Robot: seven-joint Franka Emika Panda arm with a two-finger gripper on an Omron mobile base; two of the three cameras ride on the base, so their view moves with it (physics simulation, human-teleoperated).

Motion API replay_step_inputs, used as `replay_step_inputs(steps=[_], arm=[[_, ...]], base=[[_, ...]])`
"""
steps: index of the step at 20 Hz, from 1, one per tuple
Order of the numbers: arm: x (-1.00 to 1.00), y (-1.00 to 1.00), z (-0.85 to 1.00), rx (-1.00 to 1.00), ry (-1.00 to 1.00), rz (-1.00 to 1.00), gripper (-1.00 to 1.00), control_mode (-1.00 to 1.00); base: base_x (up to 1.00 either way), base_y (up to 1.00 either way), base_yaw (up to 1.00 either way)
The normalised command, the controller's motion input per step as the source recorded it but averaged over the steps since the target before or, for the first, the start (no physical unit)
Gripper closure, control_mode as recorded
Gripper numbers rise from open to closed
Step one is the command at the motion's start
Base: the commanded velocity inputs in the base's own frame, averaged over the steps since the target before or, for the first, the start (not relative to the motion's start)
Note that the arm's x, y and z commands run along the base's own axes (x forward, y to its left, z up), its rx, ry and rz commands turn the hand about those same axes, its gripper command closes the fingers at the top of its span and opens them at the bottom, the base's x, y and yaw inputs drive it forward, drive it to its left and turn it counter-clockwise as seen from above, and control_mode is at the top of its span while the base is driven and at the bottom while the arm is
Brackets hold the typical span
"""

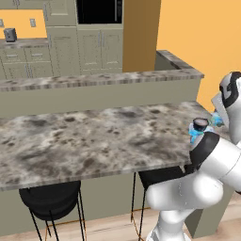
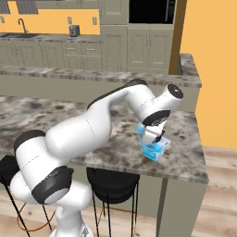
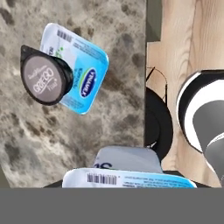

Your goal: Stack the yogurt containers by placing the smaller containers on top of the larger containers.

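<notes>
Marbled counter [image 2: 185,155] lay under my claw [image 2: 152,140], which squeezed a blue tub [image 3: 129,178]. Ahead of the claw, the dark cup [image 3: 45,75] sat on another blue tub [image 3: 81,72], so I judged mine needed a bigger base.

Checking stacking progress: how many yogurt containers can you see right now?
3. A dark round cup sits on a light-blue tub lying on the counter; another light-blue tub is at the gripper, apparently held. Others may be hidden behind the arm.
</notes>
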Motion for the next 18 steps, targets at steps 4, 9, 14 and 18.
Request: replay_step_inputs(steps=[4,9,14,18], arm=[[0.18,-0.32,0.00,0.10,0.01,-0.01,1.00,-1.00],[0.29,-0.02,0.00,0.03,0.02,-0.03,1.00,-1.00],[0.23,0.00,-0.07,0.00,0.05,-0.02,1.00,-1.00],[0.12,0.00,-0.22,0.02,0.01,-0.01,1.00,-1.00]], base=[[0.00,0.00,0.00],[0.00,0.00,0.00],[0.00,0.00,0.00],[0.00,0.00,0.00]])
